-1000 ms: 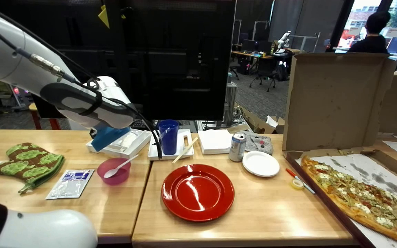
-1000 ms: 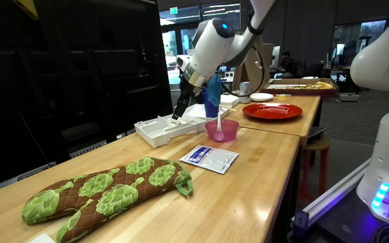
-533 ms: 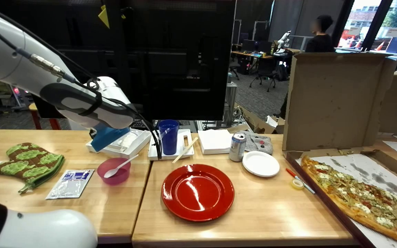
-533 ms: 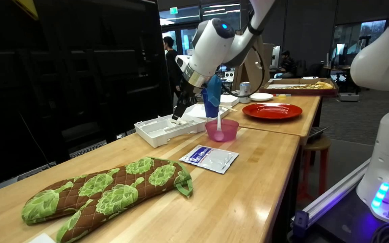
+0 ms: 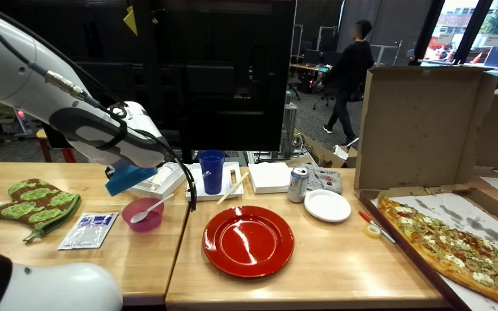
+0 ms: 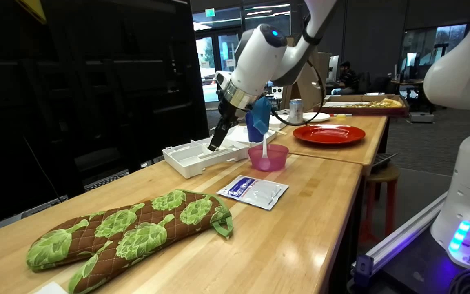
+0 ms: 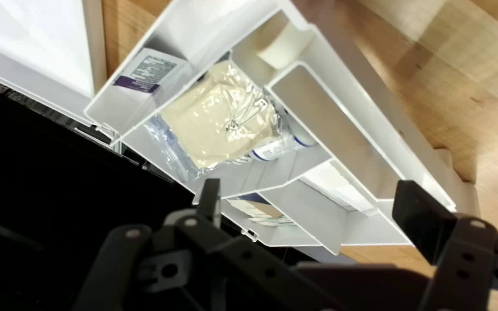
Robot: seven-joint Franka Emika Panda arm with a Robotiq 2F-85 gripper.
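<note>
Jaws wide apart, the gripper hangs over the white compartment box at the table edge beside the black panel. A pink bowl and blue cup stand close by.

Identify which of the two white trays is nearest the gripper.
The compartmented white tray, beneath the open gripper; the other white tray lies farther off and bears the blue cup.
</note>
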